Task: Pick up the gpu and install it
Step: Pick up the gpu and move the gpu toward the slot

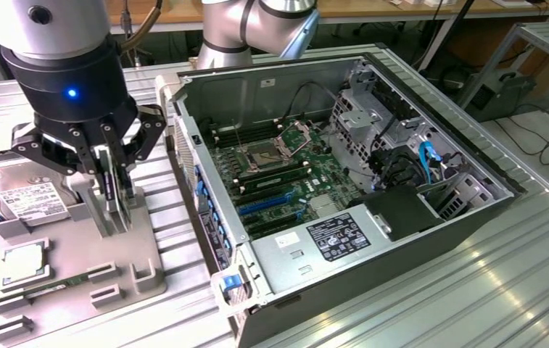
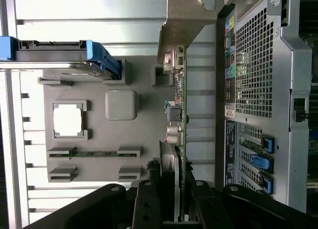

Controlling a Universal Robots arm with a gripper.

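The gpu (image 1: 112, 201) is a thin card standing on edge in a slot of the grey holder block (image 1: 109, 268) at the exterior view's left. My gripper (image 1: 108, 183) hangs straight down over it, fingers shut on the card's two faces. In the wrist view the gpu (image 2: 180, 114) shows edge-on, with its pale metal bracket (image 2: 185, 20) at the far end and my gripper (image 2: 176, 191) clamped around the near end. Whether the card has left its slot I cannot tell.
The open computer case (image 1: 468, 210) lies beside the block, its motherboard (image 1: 284, 174) and blue slots (image 1: 259, 206) exposed. On the block sit a hard drive (image 1: 27, 196), a processor chip (image 1: 25, 261) and a memory stick (image 1: 56, 284). The case's rear panel (image 2: 258, 65) is close to the card.
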